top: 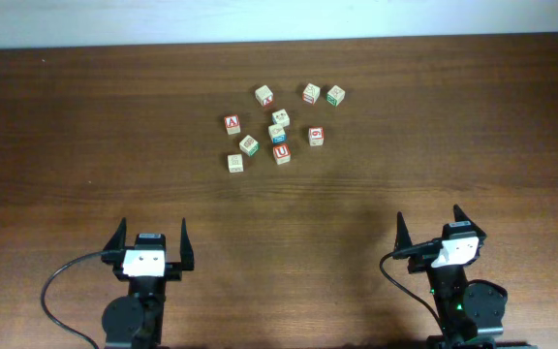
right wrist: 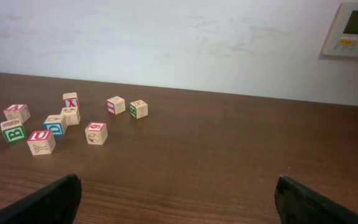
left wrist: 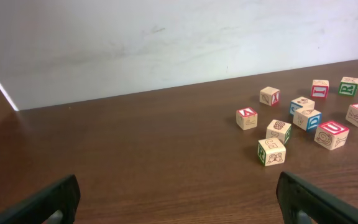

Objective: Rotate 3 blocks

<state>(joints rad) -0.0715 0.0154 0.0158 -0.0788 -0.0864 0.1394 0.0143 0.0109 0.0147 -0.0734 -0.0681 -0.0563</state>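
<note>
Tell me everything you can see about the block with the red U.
The U block is a small pale wooden cube, its top face red-framed with a red U, a side face carrying a line drawing. It sits flat on the brown table, at the cluster's near edge, just in front of the blue-trimmed block.

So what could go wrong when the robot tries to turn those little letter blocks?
1. The left fingers and right fingers are both wide open and start far back. If both reach for the same spot, they might crowd each other.
2. The U block sits very close to the blue-trimmed block, so fingers reaching for one could bump the other.
3. Both are small, so one might tip onto another face instead of just turning.
</note>
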